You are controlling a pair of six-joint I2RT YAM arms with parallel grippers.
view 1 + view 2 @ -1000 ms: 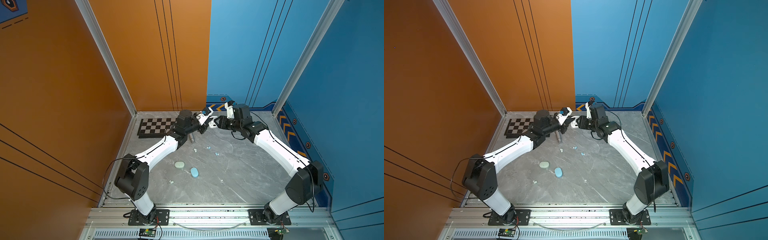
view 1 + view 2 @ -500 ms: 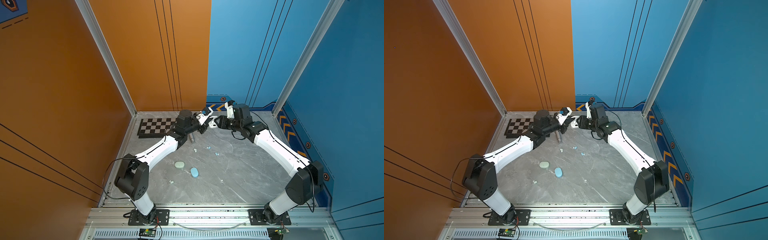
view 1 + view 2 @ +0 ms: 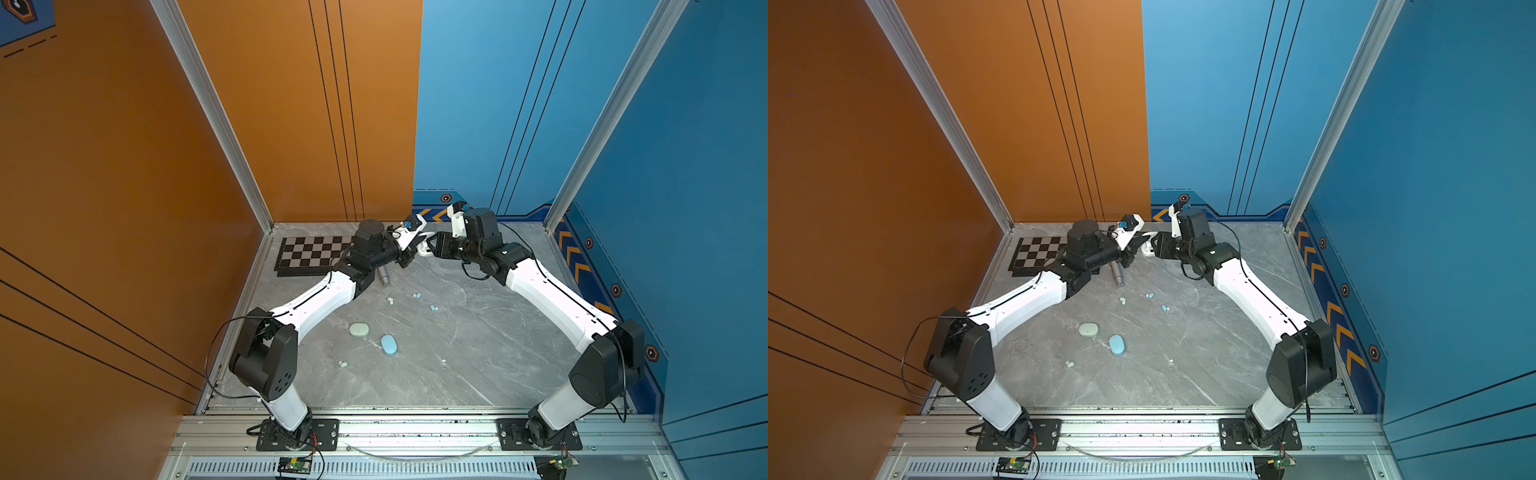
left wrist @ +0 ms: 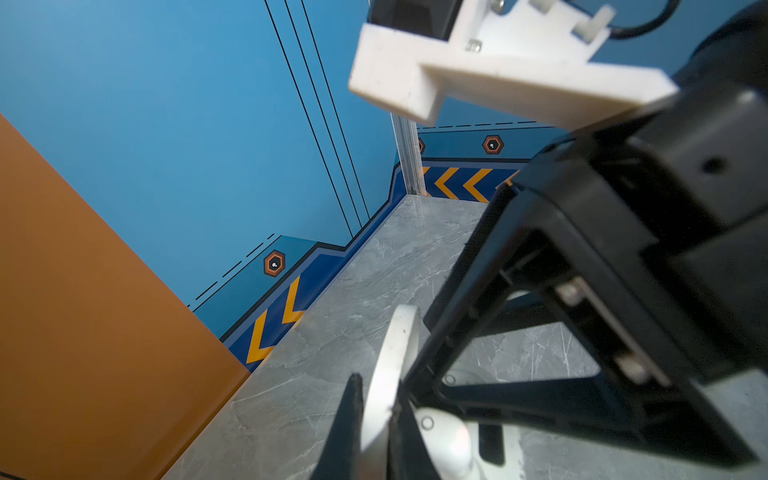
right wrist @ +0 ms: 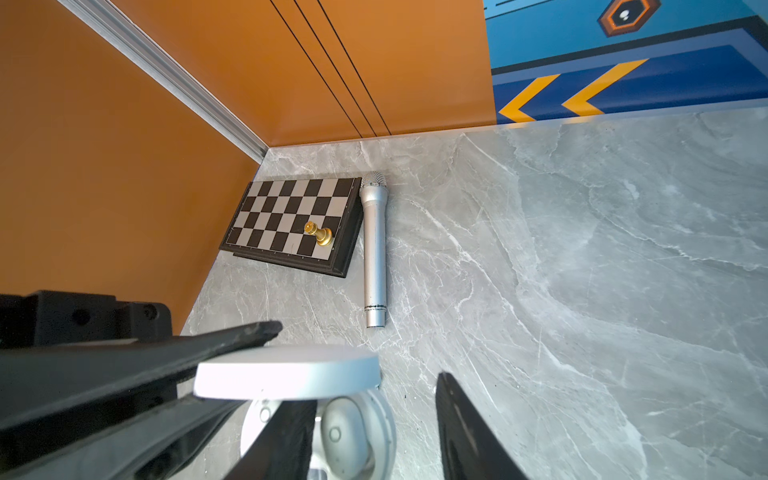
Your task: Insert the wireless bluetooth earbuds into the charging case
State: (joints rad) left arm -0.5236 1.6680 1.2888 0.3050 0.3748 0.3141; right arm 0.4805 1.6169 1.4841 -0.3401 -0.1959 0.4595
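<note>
Grey table. Chessboard and mic lie far left, side by side. The grippers meet far middle at the open white case. Left gripper is pinched tight on its lid. Right gripper has its fingers apart astride the base, gripping nothing. Mint case and blue case sit mid-table. One white bud is seated in the white case. Loose buds are scattered on the table.

Probably a robot lab cell, orange panels, blue panels, aluminium frame
</note>
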